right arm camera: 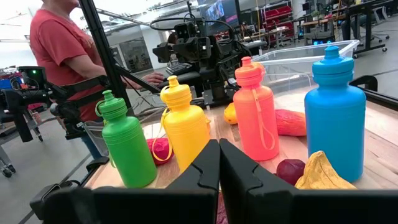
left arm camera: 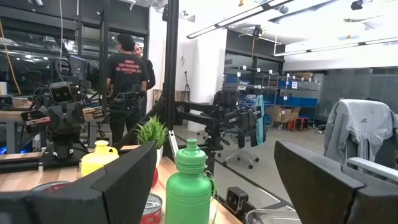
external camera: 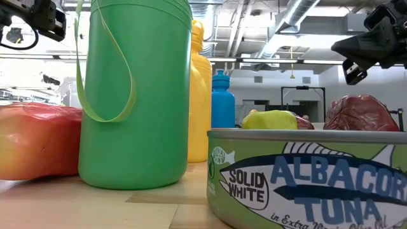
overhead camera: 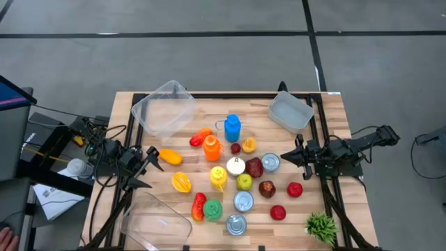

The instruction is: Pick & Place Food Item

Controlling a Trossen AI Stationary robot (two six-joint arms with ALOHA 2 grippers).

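Toy food stands in the middle of the wooden table [overhead camera: 327, 195]: a blue bottle [overhead camera: 232, 127], an orange bottle [overhead camera: 212, 148], a yellow bottle [overhead camera: 217, 176], a green bottle [overhead camera: 212, 209], tuna cans [overhead camera: 236, 224], and red, yellow and green fruit [overhead camera: 244, 183]. My left gripper [overhead camera: 152, 167] hovers open at the table's left side, above the surface, with nothing between its fingers [left arm camera: 134, 174]. My right gripper [overhead camera: 287, 155] hovers shut at the right side, pointing level toward the bottles. Its fingers [right arm camera: 205, 163] are pressed together and hold nothing.
A clear tub [overhead camera: 164, 108] sits at the far left, a smaller tub [overhead camera: 290, 111] at the far right, and a clear lid or tray [overhead camera: 155, 222] at the near left. A green toy plant [overhead camera: 321, 226] stands near right. People stand beyond the table [right arm camera: 59, 46].
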